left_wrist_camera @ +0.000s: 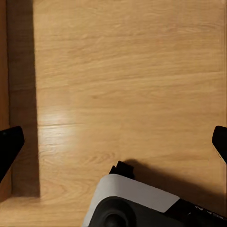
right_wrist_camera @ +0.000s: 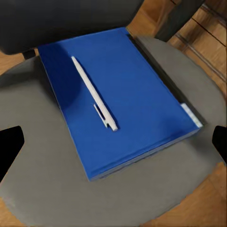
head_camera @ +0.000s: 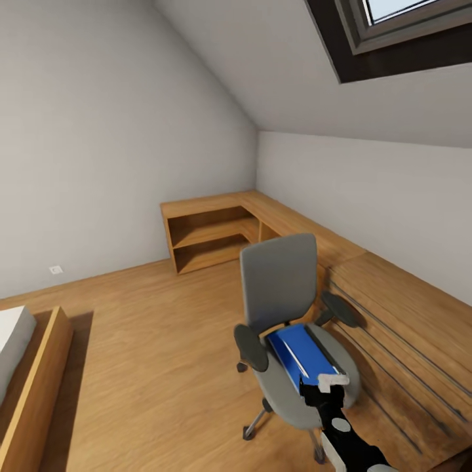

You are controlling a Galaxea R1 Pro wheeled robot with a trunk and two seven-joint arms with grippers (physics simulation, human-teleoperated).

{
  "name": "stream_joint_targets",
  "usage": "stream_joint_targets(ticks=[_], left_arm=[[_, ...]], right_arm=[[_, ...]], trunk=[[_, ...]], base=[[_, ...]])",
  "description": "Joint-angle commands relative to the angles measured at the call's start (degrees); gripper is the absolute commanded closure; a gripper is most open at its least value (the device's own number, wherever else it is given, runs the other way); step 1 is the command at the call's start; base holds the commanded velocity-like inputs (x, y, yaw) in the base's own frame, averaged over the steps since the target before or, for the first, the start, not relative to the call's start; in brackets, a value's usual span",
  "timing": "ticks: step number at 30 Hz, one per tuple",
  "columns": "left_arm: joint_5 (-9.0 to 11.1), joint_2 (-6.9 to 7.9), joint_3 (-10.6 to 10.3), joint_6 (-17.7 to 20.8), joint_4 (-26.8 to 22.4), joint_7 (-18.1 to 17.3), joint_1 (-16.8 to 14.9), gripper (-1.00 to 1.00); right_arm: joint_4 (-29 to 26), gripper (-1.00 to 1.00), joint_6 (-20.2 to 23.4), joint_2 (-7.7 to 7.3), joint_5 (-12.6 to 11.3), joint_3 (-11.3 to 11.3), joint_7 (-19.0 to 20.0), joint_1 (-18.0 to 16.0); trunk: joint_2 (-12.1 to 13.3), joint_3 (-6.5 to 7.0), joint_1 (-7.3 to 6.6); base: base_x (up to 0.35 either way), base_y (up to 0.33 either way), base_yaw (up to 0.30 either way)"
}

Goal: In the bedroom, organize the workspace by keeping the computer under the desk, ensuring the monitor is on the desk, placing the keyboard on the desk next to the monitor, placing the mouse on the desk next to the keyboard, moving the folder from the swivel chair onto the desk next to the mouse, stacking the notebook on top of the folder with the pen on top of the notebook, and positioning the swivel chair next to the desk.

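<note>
Counted: one swivel chair [head_camera: 288, 308], with two black armrests seen. One blue folder [right_wrist_camera: 118, 99] was found on its seat, one white pen [right_wrist_camera: 93, 94] on the folder. One skylight [head_camera: 393, 33] was noted in the sloped ceiling, one low wooden corner shelf unit [head_camera: 216, 229], one bed frame [head_camera: 33, 387], one wall socket [head_camera: 56, 269]. One robot arm [head_camera: 347, 432] was seen by the chair.

The right arm [head_camera: 347, 436] was built of glossy black segments with white panels and a light grey block close to its wrist. The fingertips [right_wrist_camera: 10, 144] of each gripper were plain black wedges. The robot's base [left_wrist_camera: 142, 203] had a white rounded cover over dark grey.
</note>
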Motion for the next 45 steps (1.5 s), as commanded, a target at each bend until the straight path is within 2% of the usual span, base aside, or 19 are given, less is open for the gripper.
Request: stream_joint_targets(ticks=[1,2,4,7,9,13,23,29,41,45], left_arm=[[0.24,0.10,-0.28,0.28,-0.17,0.49,0.01,-1.00],[0.22,0.10,-0.27,0.28,-0.17,0.49,0.01,-1.00],[0.18,0.11,-0.23,0.27,-0.16,0.49,0.01,-1.00],[0.19,0.12,-0.22,0.20,-0.16,0.49,0.01,-1.00],[0.15,0.12,-0.22,0.07,-0.16,0.49,0.01,-1.00],[0.14,0.10,-0.16,-0.07,-0.26,0.54,0.01,-1.00],[0.16,0.03,-0.13,-0.15,-1.15,0.47,0.01,-1.00],[0.46,0.03,0.18,0.06,-8.07,0.50,0.01,-1.00],[0.48,-0.05,0.06,0.05,-9.67,0.70,0.01,-1.00],[0.47,-0.06,0.09,0.00,-9.71,0.74,0.01,-1.00]], right_arm=[[-0.76,-1.00,2.31,-0.97,0.33,-0.15,2.66,-0.60],[-1.01,-1.00,3.18,-1.40,0.32,-0.15,4.21,-0.87],[-0.74,-1.00,5.39,-2.84,0.46,-0.12,10.63,-1.59],[0.69,-1.00,5.83,-3.75,0.74,0.00,12.70,-1.80],[1.31,-1.00,6.02,-4.23,1.74,0.26,13.58,-1.88],[1.44,-1.00,5.54,-4.41,3.05,0.49,14.13,-1.93],[1.60,-1.00,4.98,-4.38,3.58,1.95,14.46,-1.94],[1.55,-1.00,5.00,-4.62,3.60,1.91,14.46,-1.95],[1.64,-1.00,5.19,-6.26,3.42,1.48,14.42,-1.94],[1.86,-1.00,5.35,-7.41,3.21,1.36,14.39,-1.96]], trunk=[[-0.04,-0.06,0.04],[-0.04,-0.06,0.04],[-0.04,-0.06,0.04],[-0.04,-0.06,0.04],[-0.04,-0.06,0.04],[-0.04,-0.06,0.04],[-0.04,-0.06,0.04],[-0.04,-0.06,0.04],[-4.85,-2.21,2.68],[-6.46,-2.93,3.56]], base=[[0.330,0.000,0.000],[0.330,0.000,0.000],[0.330,0.003,0.000],[0.330,0.056,0.000],[0.330,0.100,0.000],[0.329,0.120,0.000],[0.198,0.108,0.000],[0.012,0.008,0.000],[0.000,0.000,0.000],[0.000,0.000,0.000]])
